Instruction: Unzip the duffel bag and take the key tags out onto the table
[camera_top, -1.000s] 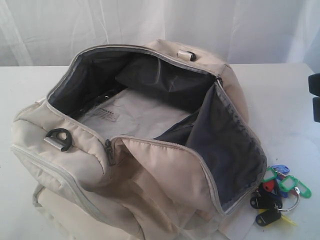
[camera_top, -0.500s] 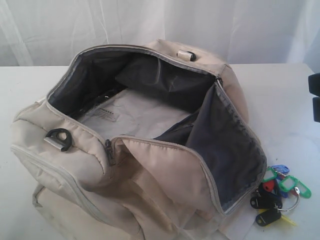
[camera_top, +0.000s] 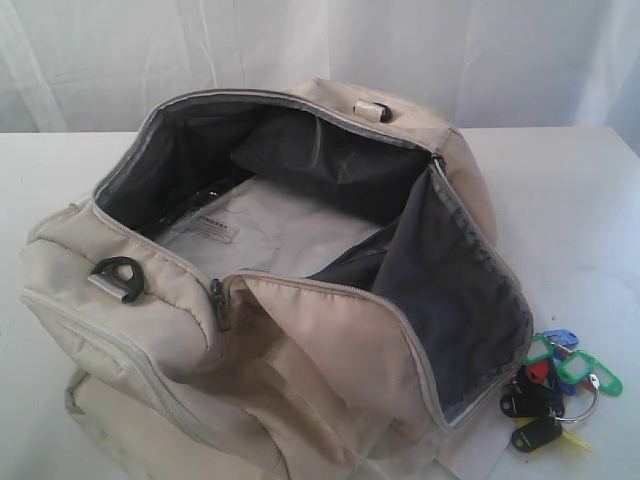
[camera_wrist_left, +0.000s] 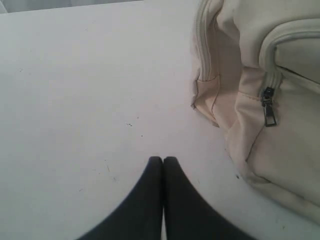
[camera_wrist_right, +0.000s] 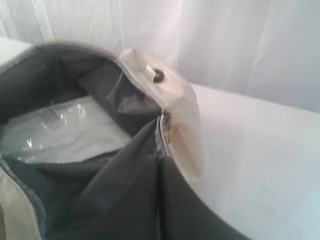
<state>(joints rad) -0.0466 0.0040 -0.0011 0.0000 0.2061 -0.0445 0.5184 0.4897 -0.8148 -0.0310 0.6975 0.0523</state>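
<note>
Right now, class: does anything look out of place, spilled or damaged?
Nothing stands out. The cream fabric duffel bag sits unzipped, its flap folded outward, and the bunch of coloured plastic key tags lies on the white table beside it.

A white curtain (camera_top: 200, 50) closes the rear of the scene, spanning the exterior view from 10 o'clock through 12 o'clock to 2 o'clock; it hangs in soft vertical folds; lighting on it is bright and even. A plain white table (camera_top: 570, 190) meets the curtain's lower edge; its bare surface shows at 9 o'clock and 3 o'clock; shadows on it are faint.
</note>
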